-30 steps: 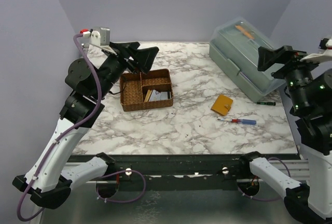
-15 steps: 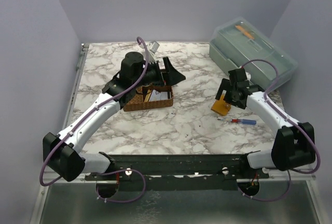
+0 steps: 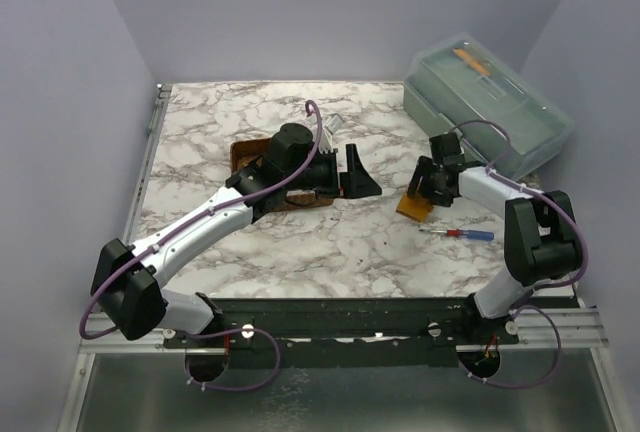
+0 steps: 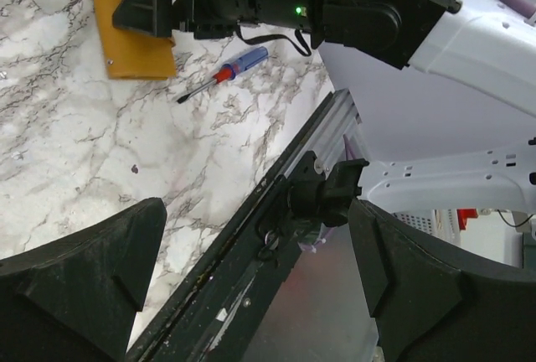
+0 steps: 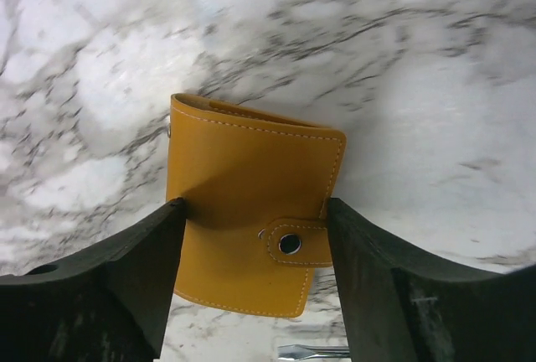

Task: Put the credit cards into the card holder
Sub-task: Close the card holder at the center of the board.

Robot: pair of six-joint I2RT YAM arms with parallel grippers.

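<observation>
The card holder [image 5: 251, 169], an orange-tan leather wallet closed by a snap tab, lies on the marble table. My right gripper [image 5: 255, 211] straddles it, with a finger pressed against each side edge. From above, the right gripper [image 3: 428, 184] covers the wallet's far part [image 3: 413, 206]. My left gripper [image 3: 362, 174] is open and empty, held above the table just right of the brown basket [image 3: 243, 155]. In the left wrist view its jaws [image 4: 255, 236] frame the table's front rail, with the wallet [image 4: 134, 35] far off. The credit cards are hidden under the left arm.
A red-and-blue screwdriver [image 3: 462, 234] lies just near-right of the wallet; it also shows in the left wrist view [image 4: 230, 69]. A clear lidded toolbox [image 3: 490, 112] stands at the back right. The black front rail [image 4: 251, 245] bounds the table.
My left arm swung right past the basket and now covers it. My right gripper came down from the right side onto the wallet, which shifted slightly left.
</observation>
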